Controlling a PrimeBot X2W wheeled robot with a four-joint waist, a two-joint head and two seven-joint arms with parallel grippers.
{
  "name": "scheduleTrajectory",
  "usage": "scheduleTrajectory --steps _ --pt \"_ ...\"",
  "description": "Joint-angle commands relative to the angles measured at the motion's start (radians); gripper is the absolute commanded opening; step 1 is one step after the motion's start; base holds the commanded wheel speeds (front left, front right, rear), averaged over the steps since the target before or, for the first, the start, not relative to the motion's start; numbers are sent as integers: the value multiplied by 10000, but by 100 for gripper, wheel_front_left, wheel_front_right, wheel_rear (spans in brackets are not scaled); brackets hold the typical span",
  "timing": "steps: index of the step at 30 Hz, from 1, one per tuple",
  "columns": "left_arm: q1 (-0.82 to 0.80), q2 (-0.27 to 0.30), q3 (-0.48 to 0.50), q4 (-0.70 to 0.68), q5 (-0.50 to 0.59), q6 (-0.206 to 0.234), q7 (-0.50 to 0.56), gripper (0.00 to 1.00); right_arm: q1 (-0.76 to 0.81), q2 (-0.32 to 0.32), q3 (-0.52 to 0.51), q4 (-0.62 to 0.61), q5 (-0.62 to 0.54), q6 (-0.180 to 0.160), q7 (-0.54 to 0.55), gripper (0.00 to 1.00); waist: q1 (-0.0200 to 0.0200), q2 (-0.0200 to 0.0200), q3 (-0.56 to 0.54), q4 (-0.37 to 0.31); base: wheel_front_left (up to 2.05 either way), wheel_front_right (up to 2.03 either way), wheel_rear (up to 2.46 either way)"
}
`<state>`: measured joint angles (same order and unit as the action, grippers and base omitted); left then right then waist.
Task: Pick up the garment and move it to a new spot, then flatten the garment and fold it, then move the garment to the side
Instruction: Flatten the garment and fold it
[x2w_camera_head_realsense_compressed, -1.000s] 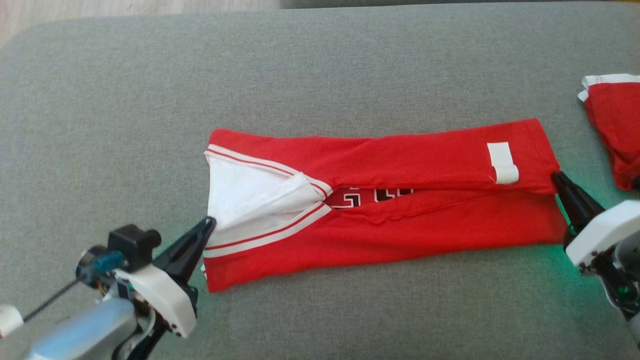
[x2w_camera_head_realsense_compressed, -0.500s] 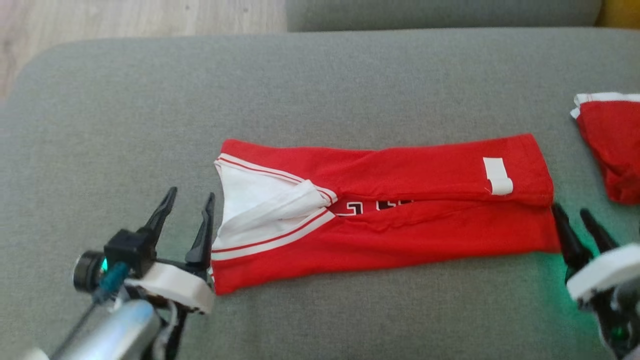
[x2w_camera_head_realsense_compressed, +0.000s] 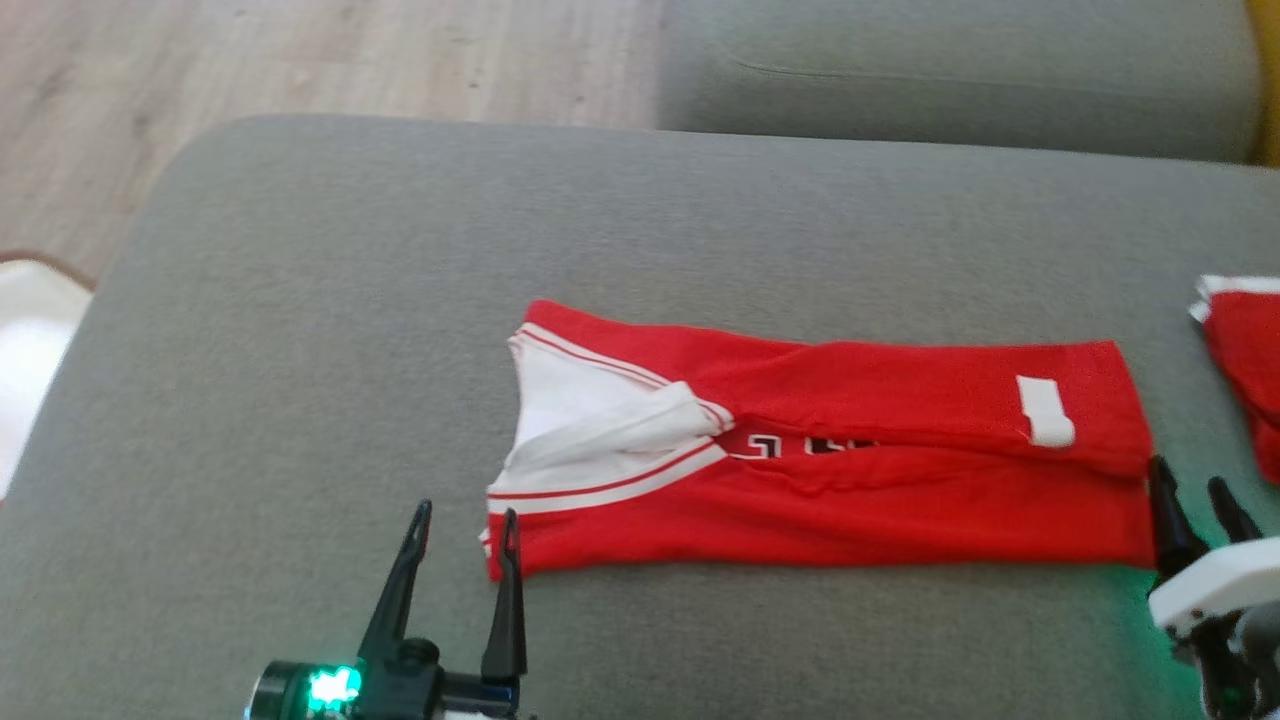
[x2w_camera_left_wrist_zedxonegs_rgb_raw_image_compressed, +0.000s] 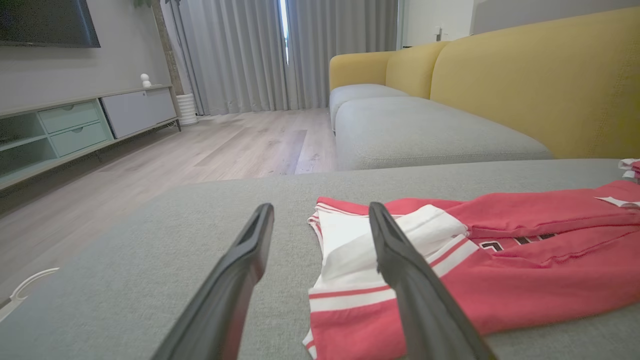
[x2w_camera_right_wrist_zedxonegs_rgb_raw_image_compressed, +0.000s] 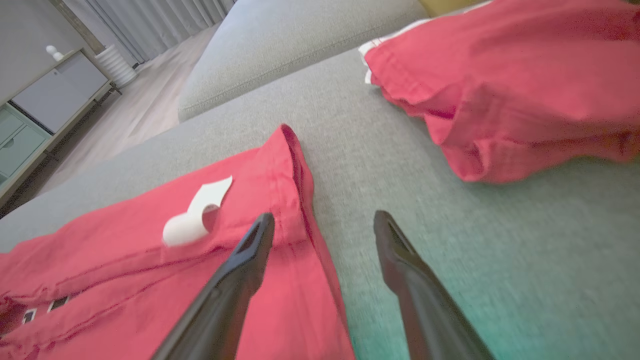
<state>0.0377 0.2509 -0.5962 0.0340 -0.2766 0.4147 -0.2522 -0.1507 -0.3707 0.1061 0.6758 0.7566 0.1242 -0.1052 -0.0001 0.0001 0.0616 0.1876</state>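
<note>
Garment, a red jersey with white-and-red striped trim (x2w_camera_head_realsense_compressed: 820, 490), lies folded lengthwise into a long band on the grey fabric sofa cushion (x2w_camera_head_realsense_compressed: 400, 300). Both long sides are turned in to meet along the centre, hiding most of the number print. Left gripper (x2w_camera_head_realsense_compressed: 467, 512) sits just beside the garment's collar end, jaws open, empty. Right gripper (x2w_camera_head_realsense_compressed: 1188, 473) sits just beside its hem end, jaws open, empty. They are likely placed for an end-to-end fold. A second red cloth bundle (x2w_camera_head_realsense_compressed: 1245, 370) lies past the hem end, apart. No container here, only the cushion carries both.
</note>
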Motion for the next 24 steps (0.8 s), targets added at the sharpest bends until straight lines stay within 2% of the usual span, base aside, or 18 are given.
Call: scheduleTrajectory --steps 1,5,10,11,12,13,14,20,24 --pt "-215 -36 463 -329 172 -50 -94 100 -452 -144 -36 -12 -156 65 0 100 1 -1 -39 251 0 0 0" --pt "-8 -274 662 -309 550 -347 -95 100 -997 -4 -481 1198 -784 65 219 100 1 -1 -33 557 0 0 0" --pt "29 -535 939 -315 898 -673 -95 100 -1319 336 -643 2470 -1124 65 1048 98 1 -1 -8 801 0 0 0" --pt "45 -586 1006 -327 953 -713 -95 100 -1331 429 -655 2560 -1076 65 1213 80 1 -1 4 817 0 0 0" --pt "67 -634 1075 -340 1001 -753 -95 100 -1322 491 -640 2581 -1034 65 1348 42 1 -1 20 817 0 0 0" --pt "99 -679 1150 -355 1042 -790 -95 100 -1299 529 -600 2539 -1006 65 1440 11 1 -1 37 798 0 0 0" --pt "141 -723 1230 -367 1079 -822 -95 100 -1274 558 -563 2429 -957 65 1474 0 1 -1 51 758 0 0 0" --pt "322 -991 1606 -396 1298 -1086 -95 100 -1018 308 -604 1545 -707 65 1101 0 1 -1 86 334 0 0 0" --pt "345 -1097 1840 -430 1480 -1236 -95 100 -894 -198 -775 901 -583 65 1032 0 1 -1 91 -39 0 0 0"
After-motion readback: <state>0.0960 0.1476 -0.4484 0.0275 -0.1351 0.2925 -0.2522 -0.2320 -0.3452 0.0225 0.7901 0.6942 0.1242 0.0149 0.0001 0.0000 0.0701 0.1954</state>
